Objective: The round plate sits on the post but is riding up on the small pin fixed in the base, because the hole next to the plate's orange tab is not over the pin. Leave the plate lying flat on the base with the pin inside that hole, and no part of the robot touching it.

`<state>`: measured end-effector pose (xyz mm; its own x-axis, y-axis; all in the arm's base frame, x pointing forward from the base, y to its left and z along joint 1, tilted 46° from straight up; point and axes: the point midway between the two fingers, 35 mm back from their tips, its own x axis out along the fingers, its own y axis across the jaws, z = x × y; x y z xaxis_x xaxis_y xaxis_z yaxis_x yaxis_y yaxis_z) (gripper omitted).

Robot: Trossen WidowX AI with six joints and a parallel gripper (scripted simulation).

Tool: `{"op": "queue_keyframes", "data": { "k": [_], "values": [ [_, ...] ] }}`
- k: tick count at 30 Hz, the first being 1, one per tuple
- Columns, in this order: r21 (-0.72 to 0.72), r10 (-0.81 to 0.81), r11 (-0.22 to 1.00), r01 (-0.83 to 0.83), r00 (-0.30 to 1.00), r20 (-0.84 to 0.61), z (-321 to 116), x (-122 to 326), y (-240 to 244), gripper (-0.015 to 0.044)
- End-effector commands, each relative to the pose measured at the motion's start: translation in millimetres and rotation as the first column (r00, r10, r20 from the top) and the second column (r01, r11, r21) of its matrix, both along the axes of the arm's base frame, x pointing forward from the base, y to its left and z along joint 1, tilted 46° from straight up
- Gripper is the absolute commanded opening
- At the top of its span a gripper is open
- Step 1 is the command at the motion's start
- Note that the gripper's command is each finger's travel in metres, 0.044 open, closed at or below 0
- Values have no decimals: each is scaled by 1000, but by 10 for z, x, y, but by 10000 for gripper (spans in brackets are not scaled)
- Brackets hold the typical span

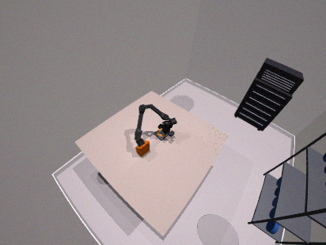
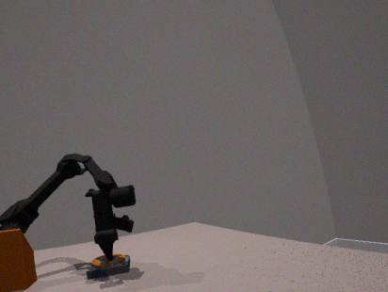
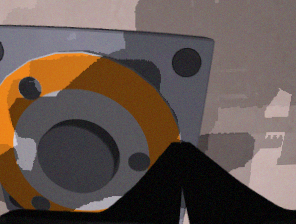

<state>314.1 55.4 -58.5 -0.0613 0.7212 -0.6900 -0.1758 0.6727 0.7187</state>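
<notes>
The round plate has an orange ring around a grey middle and sits over the grey square base. The dark round post shows in its centre. Small dark holes show near the plate's upper left, right and lower left in the wrist view. I cannot make out the pin or pick out the tab. My gripper is shut and empty, pointing down. Its tips overlap the plate's right edge in the wrist view and hide part of it. Contact and the plate's tilt are unclear.
The base's corner has a round dark hole. The arm's orange mount stands on the table. A black drawer-like unit and a rack with blue round things stand away from the table.
</notes>
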Motion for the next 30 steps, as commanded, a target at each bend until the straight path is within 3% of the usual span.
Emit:
{"op": "queue_keyframes", "data": {
  "k": [1, 30],
  "values": [
    [-3, 4, 1000, -4, 1000, -3, -6, -67, -7, 0],
    [-3, 4, 1000, -4, 1000, -5, 80, -410, 6, 0]
  ]
}}
